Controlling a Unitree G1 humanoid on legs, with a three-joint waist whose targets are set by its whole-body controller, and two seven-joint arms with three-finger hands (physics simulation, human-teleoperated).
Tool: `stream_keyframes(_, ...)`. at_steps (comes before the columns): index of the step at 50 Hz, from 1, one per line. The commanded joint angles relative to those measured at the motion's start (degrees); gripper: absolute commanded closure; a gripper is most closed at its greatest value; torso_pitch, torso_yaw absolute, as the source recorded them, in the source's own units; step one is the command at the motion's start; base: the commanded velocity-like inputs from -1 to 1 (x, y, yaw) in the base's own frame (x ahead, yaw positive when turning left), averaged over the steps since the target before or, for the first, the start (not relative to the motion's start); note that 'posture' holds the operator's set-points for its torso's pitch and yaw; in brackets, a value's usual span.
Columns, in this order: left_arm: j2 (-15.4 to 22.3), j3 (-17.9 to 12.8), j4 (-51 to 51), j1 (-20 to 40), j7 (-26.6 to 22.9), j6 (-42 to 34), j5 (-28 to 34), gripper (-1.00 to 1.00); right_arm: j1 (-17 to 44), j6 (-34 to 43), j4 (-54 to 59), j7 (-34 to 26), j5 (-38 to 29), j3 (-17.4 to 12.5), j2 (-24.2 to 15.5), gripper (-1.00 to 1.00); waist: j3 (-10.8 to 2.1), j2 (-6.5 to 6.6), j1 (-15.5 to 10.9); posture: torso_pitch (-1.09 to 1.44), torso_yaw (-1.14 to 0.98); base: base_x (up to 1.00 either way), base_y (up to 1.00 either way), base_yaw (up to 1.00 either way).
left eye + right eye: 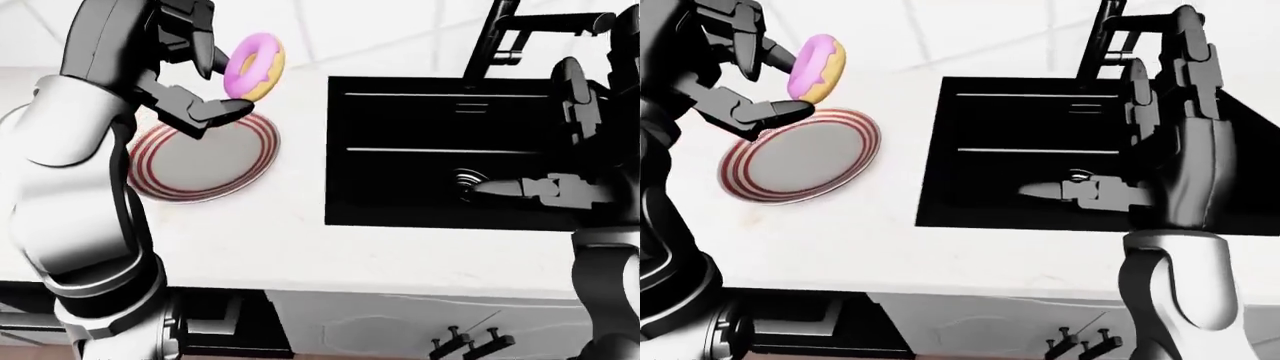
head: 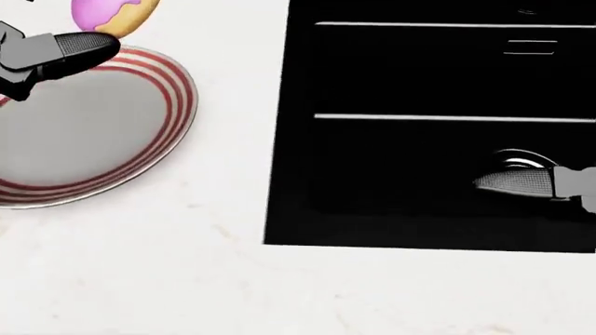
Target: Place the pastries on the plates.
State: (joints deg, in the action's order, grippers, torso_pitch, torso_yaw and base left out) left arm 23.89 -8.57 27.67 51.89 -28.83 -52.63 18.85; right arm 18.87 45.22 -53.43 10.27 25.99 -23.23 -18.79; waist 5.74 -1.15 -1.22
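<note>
while left fingers [image 1: 205, 82] pinch the doughnut [image 1: 254, 67] above the plate [image 1: 205, 161], right fingers [image 1: 1145, 112] spread over the sink [image 1: 440, 161].

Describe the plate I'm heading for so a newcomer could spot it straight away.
Start at the black sink set into the white counter. To its left in the left-eye view lies one round plate, below the pink-iced doughnut held in the left hand. Red rings circle its rim around a plain grey middle.
</note>
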Motion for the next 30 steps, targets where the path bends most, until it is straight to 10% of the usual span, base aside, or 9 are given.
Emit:
stream_keyframes(1, 0.60, -0.55, 0.66, 1.85, 0.51, 1.00, 0.07, 1.00, 1.03, -1.13, -0.61, 0.16, -0.09, -0.22, -0.46, -1.00, -1.09, -0.32, 0.11, 0.07, 0.00, 0.15, 0.89, 0.00)
stream_keyframes(3, 0.74, -0.47, 0.53, 2.18, 0.46, 0.89, 0.02, 1.00, 1.10, -1.08, -0.64, 0.17, 0.05, -0.40, -0.51, -1.00, -2.58, -2.60, 0.69, 0.07, 0.00, 0.16, 0.89, 0.00)
stream_keyframes(7, 0.91, -0.42, 0.77, 2.26, 0.45, 0.49, 0.15, 1.00, 1.11, -1.69, -0.30, 0.39, -0.08, -0.16, -0.19, -1.00, -2.55, -3.24, 1.17, 0.07, 0.00, 0.15, 0.76, 0.00)
stream_keyframes(11, 0.90, -0.27, 0.79, 2.36, 0.29, 0.43, 0.29, 1.00, 0.78, -2.72, -0.07, 1.01, 1.22, -0.94, -0.19, -1.00, -1.03, 5.92, 1.04, 0.07, 0.00, 0.00, 0.00, 0.00)
stream_keyframes(12, 0.83, -0.32, 0.78, 2.33, 0.35, 0.47, 0.30, 1.00, 0.74, -2.82, -0.19, 1.12, 1.31, -0.89, -0.29, -1.00, -0.34, 3.04, 1.17, 0.07, 0.00, 0.00, 0.00, 0.00)
stream_keyframes(15, 0.93, -0.32, 1.14, 2.30, 0.14, 0.18, 0.42, 1.00, 0.67, -2.76, -0.33, 1.43, 1.57, -0.93, -0.53, -1.00, -1.08, 1.79, 0.68, 0.07, 0.00, 0.00, 0.00, 0.00)
stream_keyframes(30, 0.21, 0.83, -0.86, 3.43, -0.58, 1.49, 1.18, 1.00, 0.72, -2.59, -0.31, 1.58, 1.46, -0.85, -0.73, -1.00, -0.64, 0.96, 0.57, 0.07, 0.00, 0.00, 0.00, 0.00)
